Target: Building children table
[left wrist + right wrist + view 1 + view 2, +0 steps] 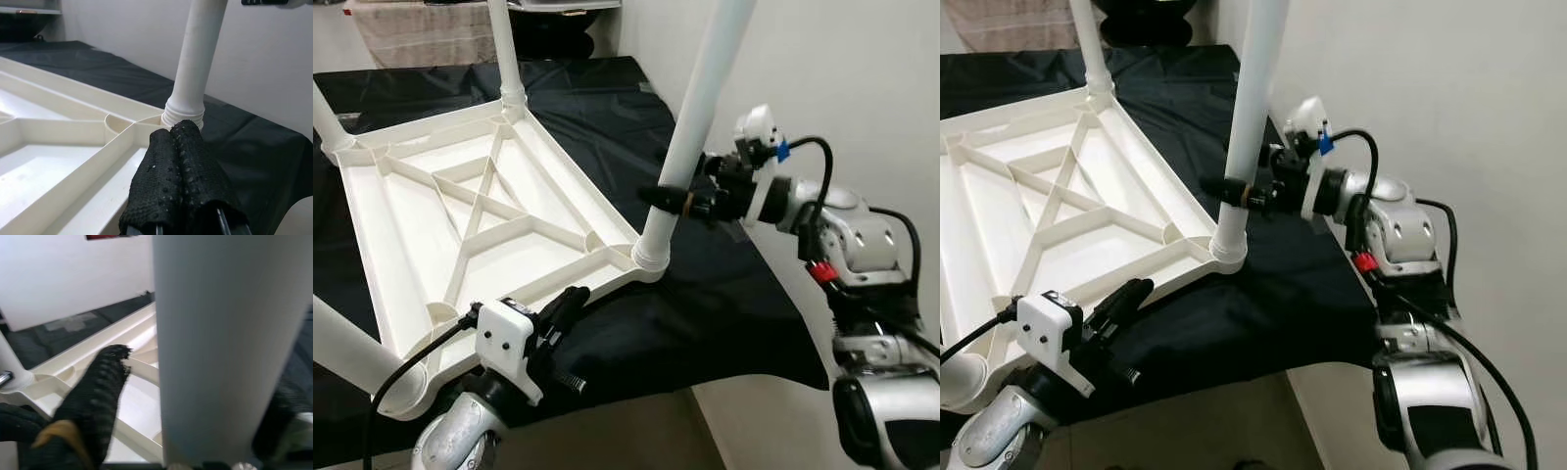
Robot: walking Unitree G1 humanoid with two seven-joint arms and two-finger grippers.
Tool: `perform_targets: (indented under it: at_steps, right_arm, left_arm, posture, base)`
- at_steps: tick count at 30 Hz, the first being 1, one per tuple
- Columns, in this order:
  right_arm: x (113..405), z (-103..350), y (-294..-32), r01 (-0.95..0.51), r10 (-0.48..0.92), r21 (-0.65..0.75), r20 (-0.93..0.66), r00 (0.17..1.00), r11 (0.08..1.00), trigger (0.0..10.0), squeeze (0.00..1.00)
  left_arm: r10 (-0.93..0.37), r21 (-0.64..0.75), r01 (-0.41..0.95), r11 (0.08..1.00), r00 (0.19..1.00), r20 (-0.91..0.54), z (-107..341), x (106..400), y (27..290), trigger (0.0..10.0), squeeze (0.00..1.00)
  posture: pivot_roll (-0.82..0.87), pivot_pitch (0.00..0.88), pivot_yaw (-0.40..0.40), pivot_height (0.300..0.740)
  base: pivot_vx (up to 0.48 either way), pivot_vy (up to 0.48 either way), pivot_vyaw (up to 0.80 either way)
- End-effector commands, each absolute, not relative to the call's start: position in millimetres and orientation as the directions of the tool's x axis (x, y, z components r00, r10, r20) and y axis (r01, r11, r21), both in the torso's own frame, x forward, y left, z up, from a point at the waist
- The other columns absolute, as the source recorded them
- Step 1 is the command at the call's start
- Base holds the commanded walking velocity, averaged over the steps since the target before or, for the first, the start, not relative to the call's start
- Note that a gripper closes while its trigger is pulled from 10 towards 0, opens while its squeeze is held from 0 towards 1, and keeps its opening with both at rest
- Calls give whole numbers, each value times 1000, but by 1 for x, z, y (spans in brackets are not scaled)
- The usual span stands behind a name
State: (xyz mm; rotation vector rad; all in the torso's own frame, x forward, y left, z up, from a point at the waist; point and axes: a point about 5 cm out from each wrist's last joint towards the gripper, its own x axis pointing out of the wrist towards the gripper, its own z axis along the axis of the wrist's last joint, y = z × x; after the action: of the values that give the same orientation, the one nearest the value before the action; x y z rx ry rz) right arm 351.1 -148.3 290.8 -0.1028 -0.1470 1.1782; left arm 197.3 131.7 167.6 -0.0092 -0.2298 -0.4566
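The table top (pixel 460 245) lies upside down on a black sheet (pixel 705 313); the near-right leg (pixel 690 137) stands upright in its corner socket (pixel 651 257); the right gripper (pixel 674 199) stands open around this leg low down; the left gripper (pixel 178 161), fingers pressed together, rests against the rim just beside that socket.

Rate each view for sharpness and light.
Left and right eye views: sharp, evenly lit, soft shadows under the tabletop on the black cloth. Left wrist view: the shut left end effector slightly soft, the leg crisp. Right wrist view: the leg fills the foreground blurred, with the right end effector open around it.
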Motion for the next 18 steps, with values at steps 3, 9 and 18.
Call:
perform_targets:
  at_steps: [3,9,18]
  right_arm:
    - [350,292,-152,-933,946,-155,79,316,324,0,0]
    - [344,297,-168,-943,957,-168,70,280,288,0,0]
    - [336,216,-151,-161,151,-105,-96,984,981,0,0]
  left_arm:
    - [-456,41,458,888,865,211,168,194,130,10000,0]
    - [-459,39,462,886,864,208,169,194,131,10000,0]
    - [-463,33,467,884,863,204,167,197,133,10000,0]
  posture:
    - [44,207,-92,740]
    - [34,209,-87,740]
    - [14,202,-113,740]
  base:
    - [0,0,0]
    - [0,0,0]
    - [0,0,0]
